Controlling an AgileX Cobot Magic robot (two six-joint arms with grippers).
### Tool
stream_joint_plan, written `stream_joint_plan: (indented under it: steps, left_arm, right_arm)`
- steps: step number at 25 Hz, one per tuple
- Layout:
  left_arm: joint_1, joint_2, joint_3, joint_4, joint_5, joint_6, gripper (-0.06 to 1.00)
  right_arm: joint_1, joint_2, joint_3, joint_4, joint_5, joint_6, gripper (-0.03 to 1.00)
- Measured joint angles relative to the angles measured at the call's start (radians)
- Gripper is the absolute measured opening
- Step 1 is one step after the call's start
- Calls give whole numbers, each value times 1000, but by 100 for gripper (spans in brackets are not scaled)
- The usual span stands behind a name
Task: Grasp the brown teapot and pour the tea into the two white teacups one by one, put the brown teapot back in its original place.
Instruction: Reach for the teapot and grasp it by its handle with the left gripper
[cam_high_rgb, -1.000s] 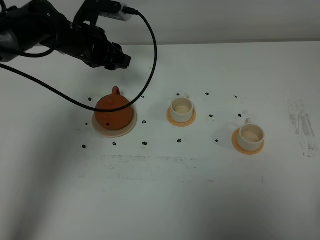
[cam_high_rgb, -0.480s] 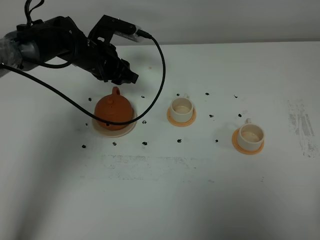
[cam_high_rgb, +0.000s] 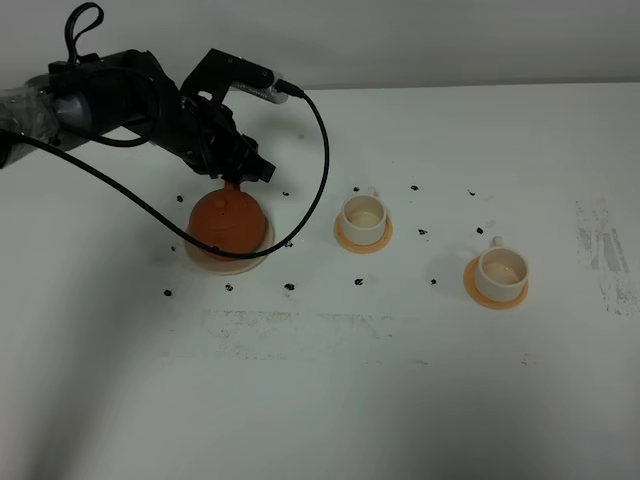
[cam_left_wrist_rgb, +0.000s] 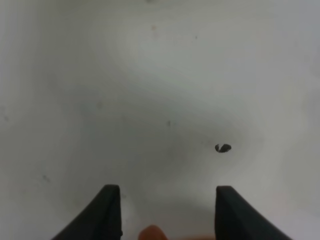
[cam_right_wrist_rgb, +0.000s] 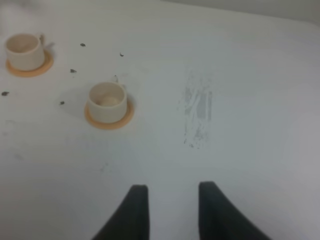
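Note:
The brown teapot (cam_high_rgb: 228, 222) stands on its cream saucer (cam_high_rgb: 222, 265) at the left of the table. My left gripper (cam_high_rgb: 243, 172) is open, just above and behind the teapot's loop handle. In the left wrist view the gripper (cam_left_wrist_rgb: 167, 191) has its fingers spread, with an orange bit of the teapot (cam_left_wrist_rgb: 152, 233) between them at the frame's edge. Two white teacups stand on orange coasters: one in the middle (cam_high_rgb: 364, 214), one further right (cam_high_rgb: 500, 269). Both show in the right wrist view (cam_right_wrist_rgb: 22, 49) (cam_right_wrist_rgb: 106, 99). My right gripper (cam_right_wrist_rgb: 172, 189) is open and empty over bare table. No tea is visible.
Small black marks (cam_high_rgb: 289, 287) dot the white table around the saucer and cups. A grey scuffed patch (cam_high_rgb: 603, 250) lies at the right, also in the right wrist view (cam_right_wrist_rgb: 198, 112). The left arm's black cable (cam_high_rgb: 318, 150) loops above the teapot.
My left arm has come down until its gripper is at the teapot's handle. The teapot and cups have not moved.

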Motion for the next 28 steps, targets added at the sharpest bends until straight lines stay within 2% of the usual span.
stream_joint_plan:
  steps: [7, 13, 28]
  left_arm:
    - [1, 6, 0, 23, -28, 0, 46]
    - [10, 7, 0, 63, 3, 0, 46]
    - [19, 6, 0, 158, 1, 0, 46]
  right_arm:
    - [0, 0, 0, 0, 0, 0, 23]
    - [0, 0, 0, 0, 0, 0, 22]
    - [0, 0, 0, 0, 0, 0, 22]
